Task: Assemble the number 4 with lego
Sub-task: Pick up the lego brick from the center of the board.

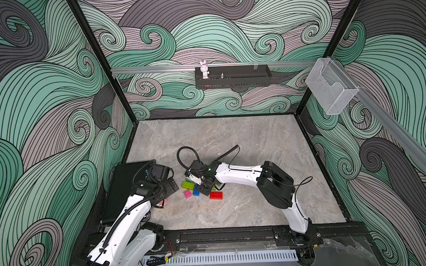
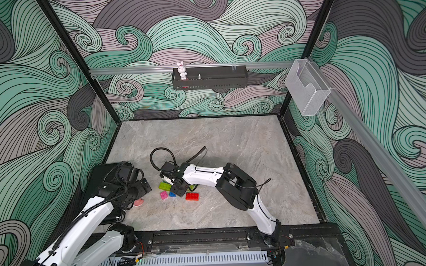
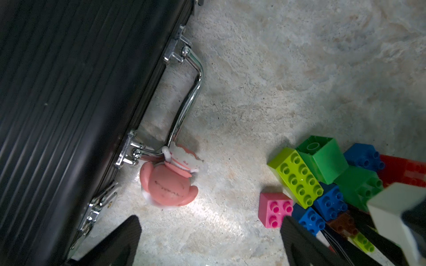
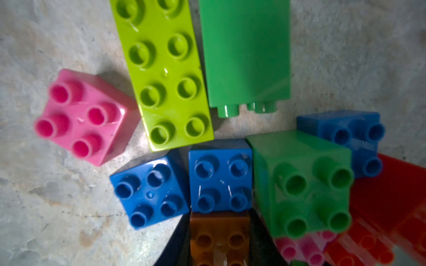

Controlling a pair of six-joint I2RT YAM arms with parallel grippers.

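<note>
Lego (image 1: 199, 188): loose heap on the table (image 1: 244, 142), left of its middle and nearer the front edge than the back. No 4 laid out yet; judged early in the task.

Heap, by the right wrist view:
- Pink brick (image 4: 85, 117) sits a little apart at the rim.
- Lime oblong (image 4: 163, 73) lies studs up.
- One green brick (image 4: 246, 53) is tipped on its side just beside the lime one. It would need righting before it stacks.
- Two blue squares (image 4: 149, 188) stand side by side.
- Red oblong (image 1: 216, 195) lies on the side toward the right edge.

Right gripper (image 4: 219, 221): down in the heap, fingers against both sides of the brown brick (image 4: 219, 241), grasping it. The brick still rests on the table, not lifted. Probable reason for this pick: its two sides are free for the fingers.

Left gripper (image 3: 209, 221): spread wide, holding nothing, above bare table between the heap and the case (image 3: 69, 103). Judged parked clear of the right arm.

Containers:
- Case lies shut along the left edge; contents hidden. A pink toy (image 3: 168, 184) lies on the table at the end of its handle.
- Shelf (image 1: 233, 83) on the back wall carries a rabbit (image 1: 204, 69).
- Clear bin (image 1: 333, 88) on the right wall: nothing seen inside.
</note>
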